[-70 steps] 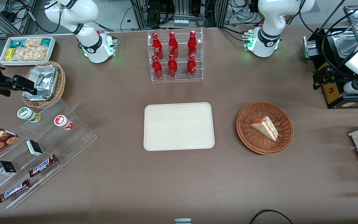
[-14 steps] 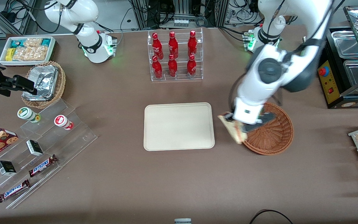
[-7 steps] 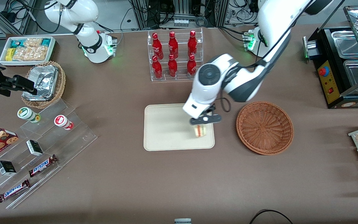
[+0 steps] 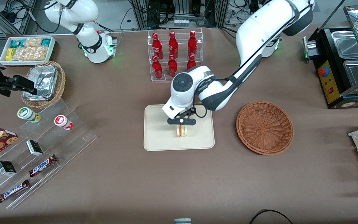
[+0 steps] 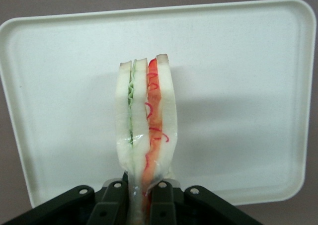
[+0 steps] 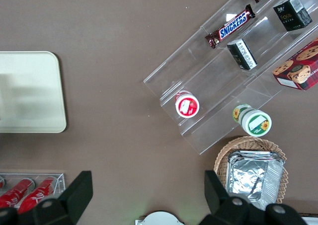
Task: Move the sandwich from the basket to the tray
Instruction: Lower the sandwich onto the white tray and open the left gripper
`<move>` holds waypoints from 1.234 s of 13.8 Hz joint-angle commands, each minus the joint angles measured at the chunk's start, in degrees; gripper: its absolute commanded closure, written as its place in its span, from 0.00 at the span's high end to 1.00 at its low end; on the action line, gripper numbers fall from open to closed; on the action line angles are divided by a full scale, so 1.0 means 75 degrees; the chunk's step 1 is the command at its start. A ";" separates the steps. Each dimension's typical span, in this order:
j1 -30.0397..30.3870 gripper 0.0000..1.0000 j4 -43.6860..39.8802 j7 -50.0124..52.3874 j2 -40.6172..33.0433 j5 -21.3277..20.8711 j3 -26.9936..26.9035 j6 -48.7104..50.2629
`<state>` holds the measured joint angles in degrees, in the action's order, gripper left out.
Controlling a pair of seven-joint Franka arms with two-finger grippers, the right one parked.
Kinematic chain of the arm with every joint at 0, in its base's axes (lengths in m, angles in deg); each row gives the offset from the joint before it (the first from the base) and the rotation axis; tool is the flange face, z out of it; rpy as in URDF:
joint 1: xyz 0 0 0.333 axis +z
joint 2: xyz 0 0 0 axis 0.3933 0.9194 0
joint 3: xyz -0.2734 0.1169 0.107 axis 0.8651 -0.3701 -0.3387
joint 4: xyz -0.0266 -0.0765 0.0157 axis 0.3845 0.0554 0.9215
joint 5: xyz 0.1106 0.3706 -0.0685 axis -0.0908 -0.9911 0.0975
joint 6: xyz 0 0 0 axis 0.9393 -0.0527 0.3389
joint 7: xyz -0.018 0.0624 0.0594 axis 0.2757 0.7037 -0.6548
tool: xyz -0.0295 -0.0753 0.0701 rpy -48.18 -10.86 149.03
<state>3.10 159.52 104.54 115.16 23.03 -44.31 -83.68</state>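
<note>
My left gripper (image 4: 181, 122) is shut on the clear-wrapped sandwich (image 4: 182, 131) and holds it above the middle of the cream tray (image 4: 157, 137). In the left wrist view the sandwich (image 5: 145, 125) hangs edge-on from the black fingers (image 5: 113, 205), its green and orange-red layers showing, with the tray (image 5: 238, 86) under it. I cannot tell whether the sandwich touches the tray. The reddish-brown wicker basket (image 4: 264, 127) stands empty beside the tray, toward the working arm's end of the table.
A clear rack of red bottles (image 4: 174, 56) stands farther from the front camera than the tray. A clear stepped stand with snack bars and cups (image 4: 36, 149), a tan basket of foil containers (image 4: 43, 82) and a white snack tray (image 4: 26, 49) lie toward the parked arm's end.
The gripper took the sandwich out of the basket and carried it over the tray. In the last half second it moved from the tray's basket-side edge to its middle.
</note>
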 commanded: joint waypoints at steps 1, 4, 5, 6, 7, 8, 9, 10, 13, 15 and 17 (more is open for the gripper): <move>-0.0185 0.00 -0.0389 0.0060 0.0462 -0.0411 -0.0072 -0.0335; -0.0278 0.00 -0.0389 0.0188 0.0556 -0.0423 -0.0084 -0.0372; -0.0337 0.08 -0.0389 0.0282 0.0568 -0.0435 -0.0165 -0.0372; -0.0384 0.20 -0.0389 0.0295 0.0592 -0.0412 -0.0259 -0.0372; -0.0407 0.67 -0.0389 0.0295 0.0592 -0.0412 -0.0283 -0.0372; -0.0408 1.00 -0.0389 0.0306 0.0557 -0.0423 -0.0283 -0.0360; -0.0396 1.00 -0.0389 0.0306 0.0476 -0.0365 -0.0283 -0.0337; -0.0338 1.00 -0.0378 0.0376 0.0382 -0.0353 -0.0283 -0.0302; -0.0326 1.00 -0.0366 0.0774 -0.0028 -0.0318 -0.0271 0.0060; -0.0152 1.00 -0.0366 0.1323 -0.0518 -0.0295 -0.0271 0.0376; 0.0154 1.00 -0.0354 0.1490 -0.1092 -0.0283 -0.0213 0.0763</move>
<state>2.50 155.55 113.45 112.55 21.00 -45.74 -81.04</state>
